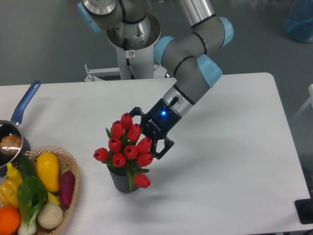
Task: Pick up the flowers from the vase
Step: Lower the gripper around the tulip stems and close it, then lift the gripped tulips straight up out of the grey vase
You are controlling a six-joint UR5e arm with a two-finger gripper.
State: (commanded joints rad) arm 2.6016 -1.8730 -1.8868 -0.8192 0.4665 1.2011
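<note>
**Gripper at the Flower Bunch**

The flowers (126, 147) stand upright in the vase (120, 179) on the white tabletop (230, 147), buds up, stems vertical. The gripper (146, 139) sits against the bunch's right side, fingers spread around the upper buds; a firm hold cannot be confirmed. A wicker basket (66, 161) of vegetables and a blue-handled saucepan (14, 132) stand well apart, left. Gripper lettering is unreadable.

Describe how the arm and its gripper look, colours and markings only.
The arm has silver-grey tube segments with light blue caps on the joints. Its base column is white under a metallic collar and carries a small red-and-white sticker. The gripper is black, with a glowing blue light and small white lettering on its body.
</note>
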